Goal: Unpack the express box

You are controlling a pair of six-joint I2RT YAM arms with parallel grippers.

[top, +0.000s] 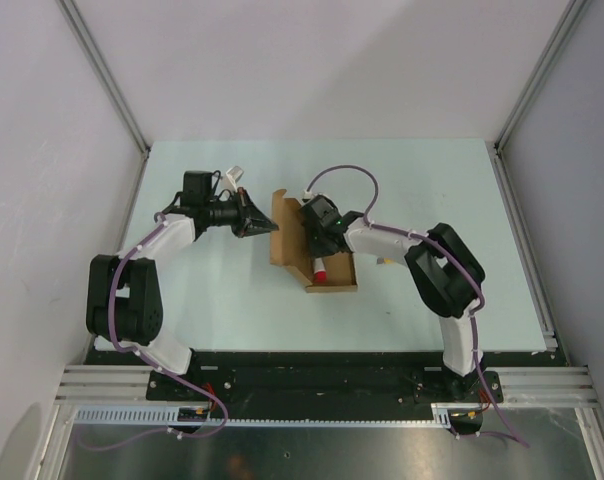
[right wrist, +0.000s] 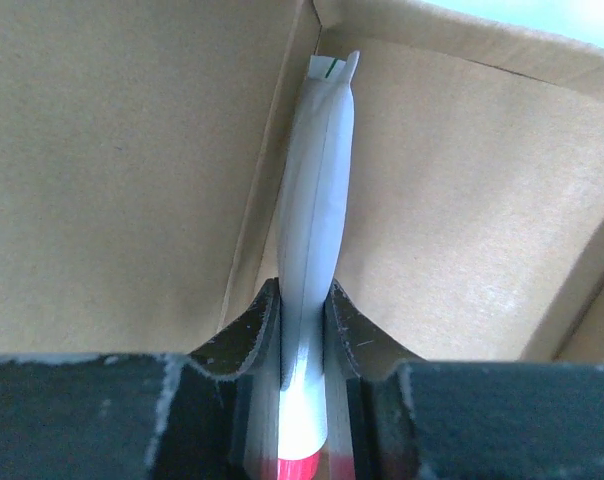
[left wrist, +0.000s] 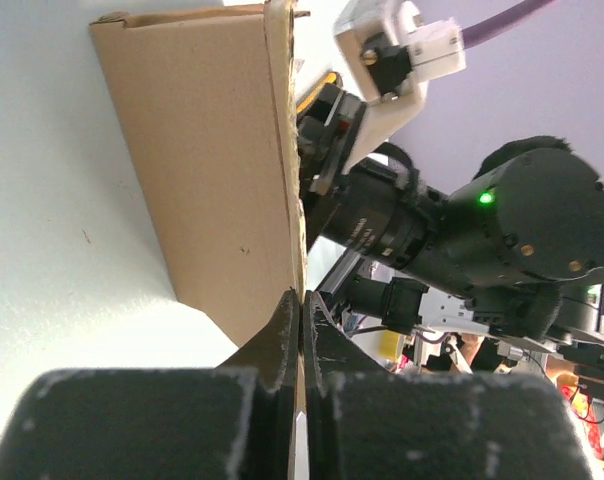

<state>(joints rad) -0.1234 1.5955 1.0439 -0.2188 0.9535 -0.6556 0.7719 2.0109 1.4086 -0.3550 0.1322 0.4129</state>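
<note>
Pale grey walls close in a light worktop [top: 232, 300]. The express box [top: 336, 285] sits open near the middle of it, between the two arms, with its flap lid [left wrist: 222, 150] swung out toward the left arm. The left hand [top: 265, 227] is pinched tight on the flap's free edge. The right hand [right wrist: 304, 310] reaches into the box, clamped on a white tube [right wrist: 317, 200] with a red cap, which lies along an inner wall.

No readable text, label or number anywhere.
</note>
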